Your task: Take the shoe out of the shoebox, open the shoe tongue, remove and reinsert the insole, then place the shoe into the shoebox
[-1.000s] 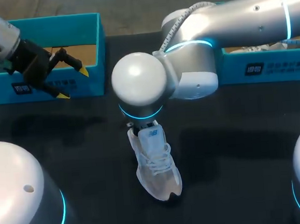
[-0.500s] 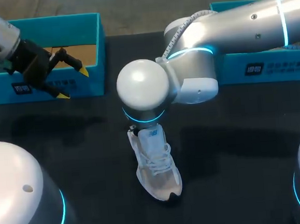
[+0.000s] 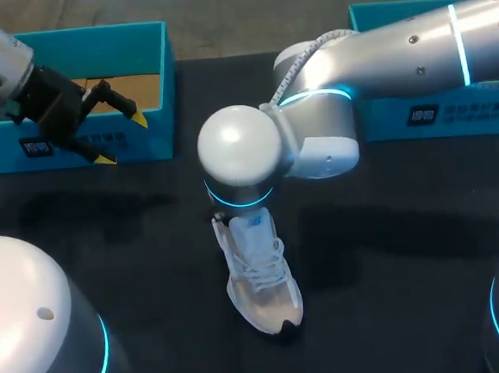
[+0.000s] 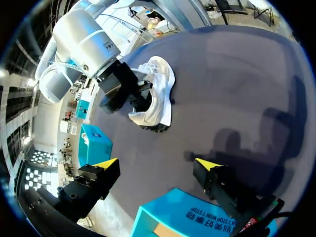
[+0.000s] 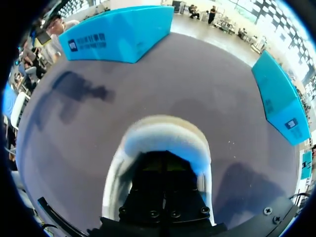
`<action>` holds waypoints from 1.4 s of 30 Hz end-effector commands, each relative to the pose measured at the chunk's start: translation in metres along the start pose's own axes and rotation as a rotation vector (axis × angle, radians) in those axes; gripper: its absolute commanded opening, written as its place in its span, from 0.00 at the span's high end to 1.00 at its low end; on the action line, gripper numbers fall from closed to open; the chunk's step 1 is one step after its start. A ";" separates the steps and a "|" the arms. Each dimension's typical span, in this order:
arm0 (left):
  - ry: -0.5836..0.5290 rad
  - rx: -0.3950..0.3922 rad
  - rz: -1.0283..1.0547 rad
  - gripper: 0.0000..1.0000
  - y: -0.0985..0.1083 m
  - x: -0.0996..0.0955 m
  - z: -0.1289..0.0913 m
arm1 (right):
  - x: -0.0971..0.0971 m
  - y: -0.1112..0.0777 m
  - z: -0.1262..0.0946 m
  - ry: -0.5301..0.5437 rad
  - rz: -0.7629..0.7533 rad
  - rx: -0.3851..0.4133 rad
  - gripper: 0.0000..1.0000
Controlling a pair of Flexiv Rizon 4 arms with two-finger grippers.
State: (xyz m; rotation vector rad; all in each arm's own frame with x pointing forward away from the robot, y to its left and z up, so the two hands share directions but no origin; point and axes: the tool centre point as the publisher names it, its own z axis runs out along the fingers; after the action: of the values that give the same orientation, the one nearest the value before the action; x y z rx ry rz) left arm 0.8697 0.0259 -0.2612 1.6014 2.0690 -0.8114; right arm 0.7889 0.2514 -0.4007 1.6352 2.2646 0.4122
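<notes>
The shoe (image 3: 261,276) stands out of its box on the dark surface (image 3: 396,296), lower middle of the frame, toe toward the bottom edge and heel tucked under the right arm's wrist. The right claw (image 4: 140,96) reaches down into the shoe's opening; it is shut, but whether it has the insole, I cannot tell. The left claw (image 3: 123,138) hangs wide open and holds nothing, at the upper left in front of the left shoebox (image 3: 163,137), well apart from the shoe. Nothing pins the shoe down, so an upward pull would likely lift or tip it. It stands well apart from both boxes, with surface showing either side; the right arm crosses above the right shoebox (image 3: 417,114)
</notes>
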 end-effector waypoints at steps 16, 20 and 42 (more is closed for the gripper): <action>0.003 -0.002 0.000 0.00 0.000 0.000 0.000 | -0.007 0.013 -0.016 -0.063 -0.022 0.006 1.00; 0.003 -0.002 0.000 0.00 0.000 0.000 0.000 | -0.009 0.009 0.002 -0.035 -0.012 0.024 1.00; 0.003 -0.002 0.000 0.00 0.000 0.000 0.000 | 0.011 -0.009 -0.029 -0.013 0.027 0.048 1.00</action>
State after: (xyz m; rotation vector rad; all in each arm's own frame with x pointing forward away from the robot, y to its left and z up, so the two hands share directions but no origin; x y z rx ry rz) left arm 0.8696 0.0261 -0.2611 1.6012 2.0689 -0.8120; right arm 0.7770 0.2549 -0.4005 1.7037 2.2892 0.3734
